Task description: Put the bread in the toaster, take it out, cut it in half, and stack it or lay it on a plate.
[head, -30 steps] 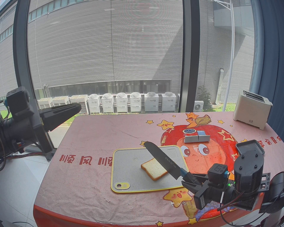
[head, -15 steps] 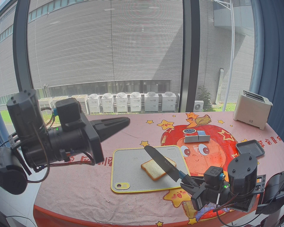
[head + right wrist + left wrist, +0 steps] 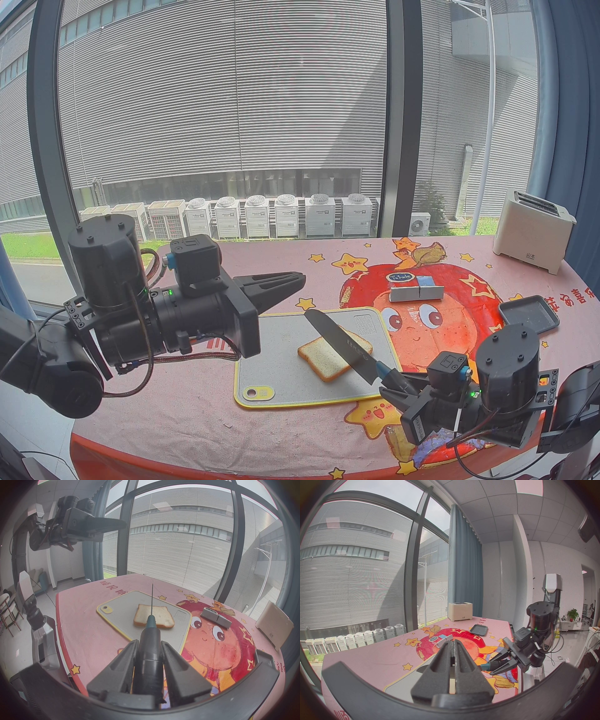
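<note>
Cutting step in hand. Holds knife (image 3: 344, 340) by the handle in right pincer (image 3: 397, 382), clamped fully around it, at near-right of cutting board (image 3: 275, 356). Points blade far-left with tip raised, crossing over bread (image 3: 325, 364); cannot tell contact. Shows bread flat on right half of the board, mid tabletop (image 3: 200, 406). Hangs left pincer (image 3: 294, 282) above far-left part of the board, fingers pressed together, nothing held.

To do it well:
- Keep blade edge-on over centre of bread, as lined up in right wrist view.
- Level the blade before dropping, to avoid biting with the heel only.
- Press straight down, then use short saw strokes; avoid dragging bread off the board.
- Probably worth pinning left part of bread with left pincer, well apart from the cut line.
- Cut fully through crust at both ends.
- Watch for handle slip in the pincer under load.

Count: 1 bread, 1 knife, 1 cutting board, 1 toaster (image 3: 532, 231) at far right, 1 dark plate (image 3: 528, 312) at right, nearer than toaster, 1 small grey block (image 3: 415, 290) just beyond the board, 2 pincers.
</note>
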